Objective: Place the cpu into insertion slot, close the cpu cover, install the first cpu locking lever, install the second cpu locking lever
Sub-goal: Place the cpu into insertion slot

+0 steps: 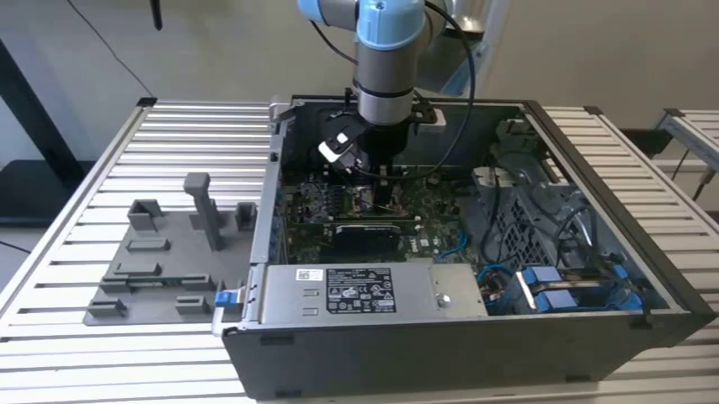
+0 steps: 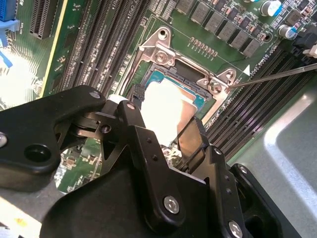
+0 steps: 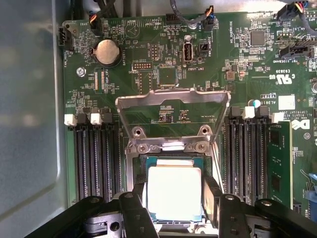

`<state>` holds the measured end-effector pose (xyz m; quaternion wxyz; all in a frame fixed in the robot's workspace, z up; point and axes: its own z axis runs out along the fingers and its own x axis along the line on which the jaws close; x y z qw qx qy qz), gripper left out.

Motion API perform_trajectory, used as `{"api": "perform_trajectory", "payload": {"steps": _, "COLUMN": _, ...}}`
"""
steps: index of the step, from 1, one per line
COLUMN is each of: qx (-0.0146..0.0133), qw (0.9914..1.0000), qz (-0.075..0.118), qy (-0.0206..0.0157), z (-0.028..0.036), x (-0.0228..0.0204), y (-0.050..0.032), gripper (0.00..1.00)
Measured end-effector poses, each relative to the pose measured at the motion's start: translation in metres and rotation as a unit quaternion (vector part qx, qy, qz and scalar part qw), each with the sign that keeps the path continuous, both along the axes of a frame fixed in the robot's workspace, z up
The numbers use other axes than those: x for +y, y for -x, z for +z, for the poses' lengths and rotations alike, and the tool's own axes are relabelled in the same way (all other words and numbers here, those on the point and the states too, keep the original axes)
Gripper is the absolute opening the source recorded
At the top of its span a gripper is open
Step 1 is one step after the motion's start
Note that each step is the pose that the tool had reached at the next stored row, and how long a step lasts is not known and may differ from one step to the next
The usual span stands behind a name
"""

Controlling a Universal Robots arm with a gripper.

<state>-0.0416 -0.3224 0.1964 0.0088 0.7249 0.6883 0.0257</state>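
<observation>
The cpu is a pale square chip lying flat in the insertion slot, whose silver rim frames it on the green board. My gripper straddles the chip, a black finger pressed against each of two opposite edges. In the second wrist view the cpu sits between the same fingers, inside the insertion slot. The metal cpu cover stands swung open beyond the socket. A thin locking lever sticks out beside it. In the exterior view the gripper reaches down into the computer case.
Black memory slots run along both sides of the socket. A round coin battery sits further up the board. The case walls, cable bundles and a power supply surround the arm. Grey fixtures stand on the table outside.
</observation>
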Motion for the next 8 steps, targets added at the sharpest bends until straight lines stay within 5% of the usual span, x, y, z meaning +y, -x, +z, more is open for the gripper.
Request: {"api": "perform_trajectory", "payload": {"steps": 8, "qx": 0.0000, "qw": 1.00000, "qz": 0.000, "qy": -0.0001, "z": -0.0004, "x": 0.0000, "y": 0.0005, "gripper": 0.54}}
